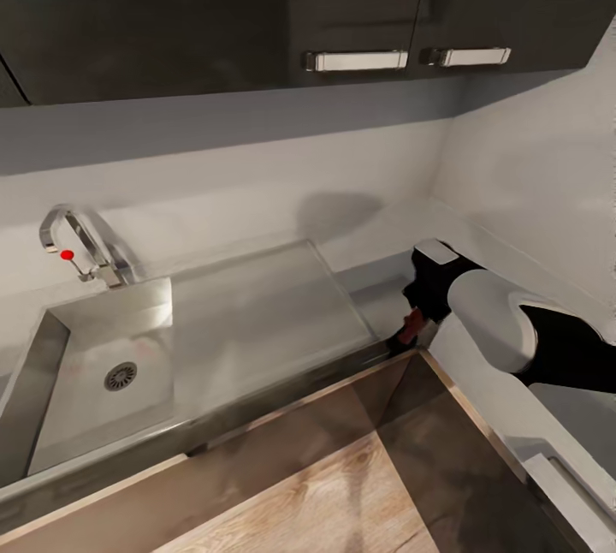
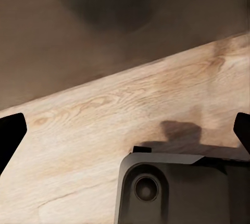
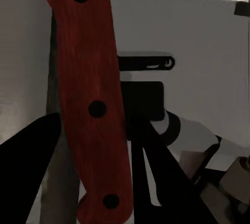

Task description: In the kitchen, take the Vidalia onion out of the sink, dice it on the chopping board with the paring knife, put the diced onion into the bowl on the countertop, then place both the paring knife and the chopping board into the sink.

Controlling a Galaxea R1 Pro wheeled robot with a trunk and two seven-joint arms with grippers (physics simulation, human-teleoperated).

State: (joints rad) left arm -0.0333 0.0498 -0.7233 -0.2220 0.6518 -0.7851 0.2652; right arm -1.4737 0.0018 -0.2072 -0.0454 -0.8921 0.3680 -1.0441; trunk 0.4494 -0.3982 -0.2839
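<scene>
- Right arm [image 1: 513, 326]: reaches down to counter [image 1: 376, 300] corner; gripper [image 1: 412, 326] closed on knife [image 3: 88, 99].
- Knife: red-brown riveted handle between the fingers.
- Left gripper [image 2: 125, 130]: wide open, empty, over floor [image 2: 104, 125].

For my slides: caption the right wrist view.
Right gripper holding the paring knife by its riveted red handle.

Above the work area we see dark glossy upper cabinets [image 1: 214, 14], and two of their doors carry horizontal chrome bar handles [image 1: 357, 61], set side by side near the right corner. Below them we find a pale grey wall [image 1: 257, 168] running along the back and turning forward at the right. Low in the head view we see a light wood floor [image 1: 342, 493] with a darker shaded band across it; the left wrist view shows the same grained planks [image 2: 104, 125].
</scene>
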